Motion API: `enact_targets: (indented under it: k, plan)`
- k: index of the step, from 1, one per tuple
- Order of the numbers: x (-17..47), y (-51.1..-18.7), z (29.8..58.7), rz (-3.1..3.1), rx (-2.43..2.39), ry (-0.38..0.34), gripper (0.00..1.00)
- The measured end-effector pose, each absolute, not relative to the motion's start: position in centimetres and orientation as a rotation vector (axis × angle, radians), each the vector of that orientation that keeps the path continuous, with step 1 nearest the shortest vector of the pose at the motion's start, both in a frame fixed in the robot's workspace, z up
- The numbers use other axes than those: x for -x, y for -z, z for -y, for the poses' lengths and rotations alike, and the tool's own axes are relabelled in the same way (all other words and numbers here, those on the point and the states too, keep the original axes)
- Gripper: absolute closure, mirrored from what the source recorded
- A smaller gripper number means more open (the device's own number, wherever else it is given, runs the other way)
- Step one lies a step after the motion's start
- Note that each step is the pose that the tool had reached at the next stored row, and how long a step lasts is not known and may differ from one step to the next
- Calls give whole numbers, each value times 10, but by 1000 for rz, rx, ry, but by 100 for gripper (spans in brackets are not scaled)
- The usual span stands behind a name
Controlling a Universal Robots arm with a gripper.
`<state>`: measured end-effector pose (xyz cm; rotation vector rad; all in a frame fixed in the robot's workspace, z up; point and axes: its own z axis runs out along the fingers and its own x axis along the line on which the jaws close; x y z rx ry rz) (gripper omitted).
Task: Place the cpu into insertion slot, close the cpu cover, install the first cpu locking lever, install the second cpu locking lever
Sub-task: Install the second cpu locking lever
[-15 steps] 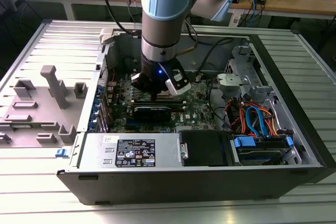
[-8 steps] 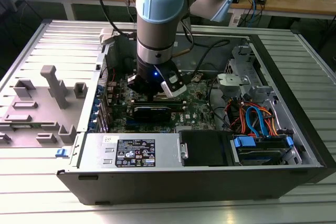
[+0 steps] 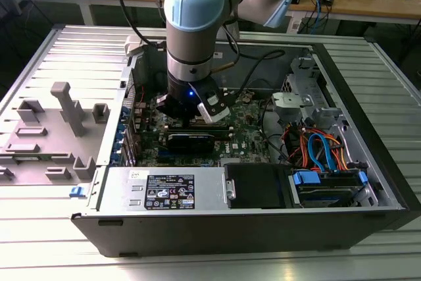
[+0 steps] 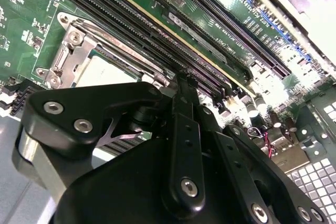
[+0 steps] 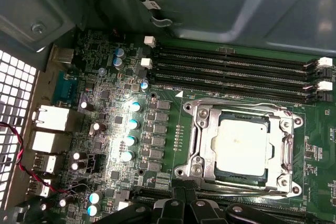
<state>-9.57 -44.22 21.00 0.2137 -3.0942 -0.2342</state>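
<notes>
Hanging at slot (image 5: 181, 171) edge with gripper (image 5: 185, 200) pinched narrow, gripping nothing visible. Sitting in slot, under lowered cover (image 5: 202, 115): cpu (image 5: 242, 145). Judging likely hazard: slipping sideways off a lever, scraping memory slots (image 5: 231, 72), leaving cover unlatched.

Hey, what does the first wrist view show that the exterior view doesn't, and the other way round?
Only the first wrist view gives a close look at the cpu seated in the insertion slot, with the cpu cover framing it, and the row of capacitors beside them. Only the exterior view shows the whole computer case, the arm, the grey fixture tray and the drive cables. Both show the green motherboard inside the case.
</notes>
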Motion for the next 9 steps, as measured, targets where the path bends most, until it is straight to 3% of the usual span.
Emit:
enact_targets:
  k: [9]
  plan:
    - [96, -209, 442, 3094, -214, 238, 89]
